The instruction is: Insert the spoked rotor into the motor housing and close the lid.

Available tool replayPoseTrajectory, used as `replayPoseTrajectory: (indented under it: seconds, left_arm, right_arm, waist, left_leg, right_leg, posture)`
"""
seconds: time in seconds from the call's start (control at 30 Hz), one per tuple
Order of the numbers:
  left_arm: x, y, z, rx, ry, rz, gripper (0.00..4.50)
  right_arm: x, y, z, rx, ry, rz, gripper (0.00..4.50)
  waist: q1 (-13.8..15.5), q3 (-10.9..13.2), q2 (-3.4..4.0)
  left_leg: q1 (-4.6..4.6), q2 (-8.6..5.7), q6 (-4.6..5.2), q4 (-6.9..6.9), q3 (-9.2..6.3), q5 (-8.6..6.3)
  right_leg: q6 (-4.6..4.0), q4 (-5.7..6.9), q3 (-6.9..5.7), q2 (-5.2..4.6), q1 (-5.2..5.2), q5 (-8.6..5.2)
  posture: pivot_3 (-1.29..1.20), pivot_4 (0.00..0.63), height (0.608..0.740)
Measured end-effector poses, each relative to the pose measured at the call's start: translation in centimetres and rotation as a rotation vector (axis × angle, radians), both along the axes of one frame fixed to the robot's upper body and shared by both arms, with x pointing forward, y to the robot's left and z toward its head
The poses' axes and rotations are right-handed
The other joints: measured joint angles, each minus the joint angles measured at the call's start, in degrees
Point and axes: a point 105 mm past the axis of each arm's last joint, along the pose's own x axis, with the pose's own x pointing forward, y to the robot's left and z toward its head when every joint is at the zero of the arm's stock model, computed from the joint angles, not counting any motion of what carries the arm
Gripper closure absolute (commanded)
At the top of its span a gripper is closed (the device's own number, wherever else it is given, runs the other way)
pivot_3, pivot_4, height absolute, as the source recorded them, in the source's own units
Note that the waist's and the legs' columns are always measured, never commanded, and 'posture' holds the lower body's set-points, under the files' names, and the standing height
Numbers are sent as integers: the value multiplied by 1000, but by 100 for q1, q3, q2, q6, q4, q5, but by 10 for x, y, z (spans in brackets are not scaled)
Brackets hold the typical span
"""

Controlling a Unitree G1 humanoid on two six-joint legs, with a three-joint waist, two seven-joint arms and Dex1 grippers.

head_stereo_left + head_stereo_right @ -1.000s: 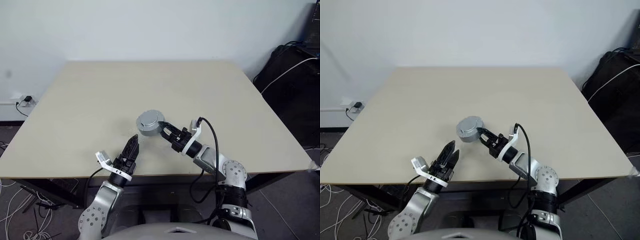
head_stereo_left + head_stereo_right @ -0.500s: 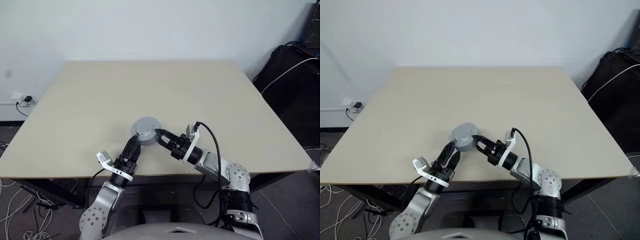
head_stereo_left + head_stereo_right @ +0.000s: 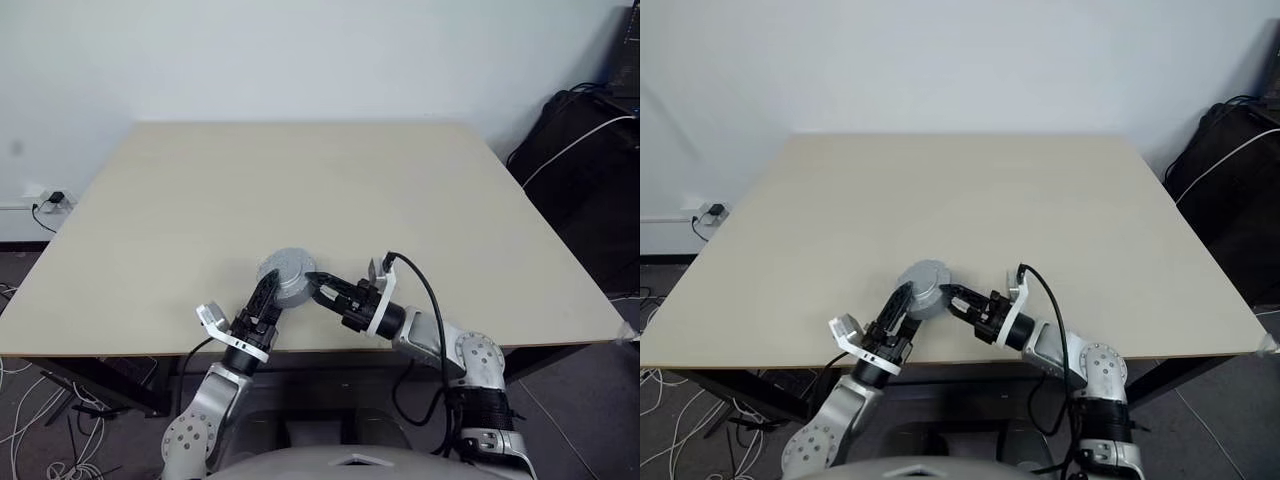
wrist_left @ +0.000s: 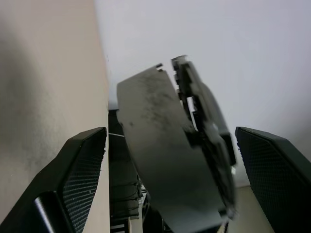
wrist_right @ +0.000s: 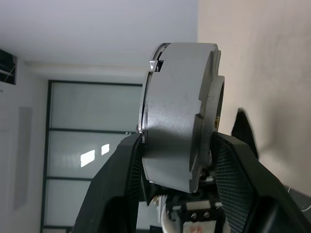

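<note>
The right pincer (image 3: 318,285) clamps the grey assembled motor housing (image 3: 286,277) by its rim, seemingly lidded, above the worktop (image 3: 300,190). It sits between the wide-open fingers of the nearer left pincer (image 3: 268,296).

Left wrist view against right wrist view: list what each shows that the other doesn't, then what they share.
Left wrist view alone: the left gripper with its fingers spread wide on either side of the assembled motor, not touching it. Right wrist view alone: the right gripper clamped on the motor's rim. Both: the grey motor edge-on and the beige table.
</note>
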Motion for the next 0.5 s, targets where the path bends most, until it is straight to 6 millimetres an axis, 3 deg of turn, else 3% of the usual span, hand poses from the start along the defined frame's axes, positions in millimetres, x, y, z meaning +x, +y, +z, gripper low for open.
replayPoseTrajectory:
  seconds: [0.03, 0.13, 0.3, 0.5]
  left_arm:
    - [0, -1, 0, -6, 1, -2, 37]
    - [0, -1, 1, -12, -4, -5, 583]
    - [0, -3, 2, -37, -5, -14, 1970]
    - [0, -4, 4, -57, -8, -21, 2157]
  right_arm:
    - [-1, 0, 0, 1, 1, 4, 2404]
    - [-2, 1, 0, -10, -1, 10, 2404]
    - [0, -2, 0, -23, -7, -9, 2404]
    - [1, -4, 2, -24, -25, -15, 2404]
  waist:
    - [1, 0, 0]
    - [1, 0, -1]
    - [7, 1, -2]
    - [5, 1, -2]
  left_leg:
    - [0, 0, 0, 0, 0, 0]
    - [0, 0, 0, 0, 0, 0]
    - [-1, -1, 1, 1, 0, 0]
    - [0, 0, 1, 1, -1, -1]
  right_leg:
    - [0, 0, 0, 0, 0, 0]
    - [1, 0, 0, 0, 1, 1]
    - [2, -1, 0, -1, 1, 1]
    - [2, -1, 0, 1, 1, 1]
  posture:
    - [0, 0, 740]
    - [0, 0, 740]
    - [0, 0, 740]
    - [0, 0, 740]
